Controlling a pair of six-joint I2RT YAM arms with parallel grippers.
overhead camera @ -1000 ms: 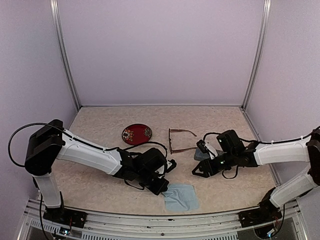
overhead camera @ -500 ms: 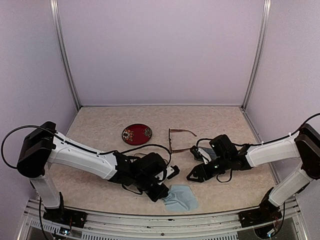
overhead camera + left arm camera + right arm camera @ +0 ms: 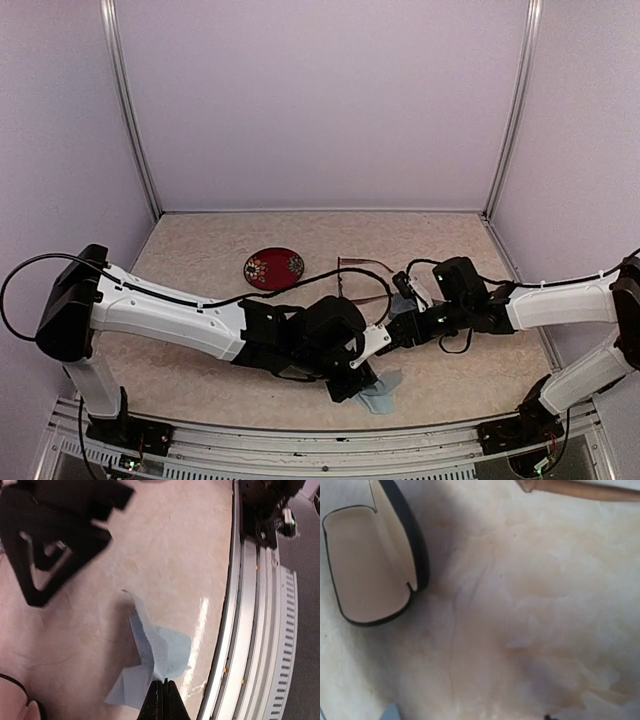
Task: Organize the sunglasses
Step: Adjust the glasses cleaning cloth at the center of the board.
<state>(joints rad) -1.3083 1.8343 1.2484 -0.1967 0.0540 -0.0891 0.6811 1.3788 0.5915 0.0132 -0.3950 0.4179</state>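
Observation:
The reddish-brown sunglasses (image 3: 362, 281) lie open at mid table; one arm shows in the right wrist view (image 3: 580, 488). The black-framed pair is out of view. My left gripper (image 3: 366, 386) is shut on a crumpled light-blue cloth (image 3: 384, 392), pinching its edge just above the table (image 3: 162, 652). My right gripper (image 3: 400, 330) hovers over the table right of the left wrist, empty, with its jaws apart; it shows blurred in the left wrist view (image 3: 50, 545). An open black case with a beige inside (image 3: 370, 565) lies below it.
A round red patterned dish (image 3: 273, 268) sits at the back left. A grey-blue case (image 3: 404, 308) is partly hidden by the right gripper. The metal rail at the table's front edge (image 3: 260, 630) runs close beside the cloth. The left forearm (image 3: 200, 320) spans the near table.
My left gripper has moved right and lifted the cloth, which has gone from flat to bunched. My right gripper swung out toward the centre, then drew back toward the sunglasses.

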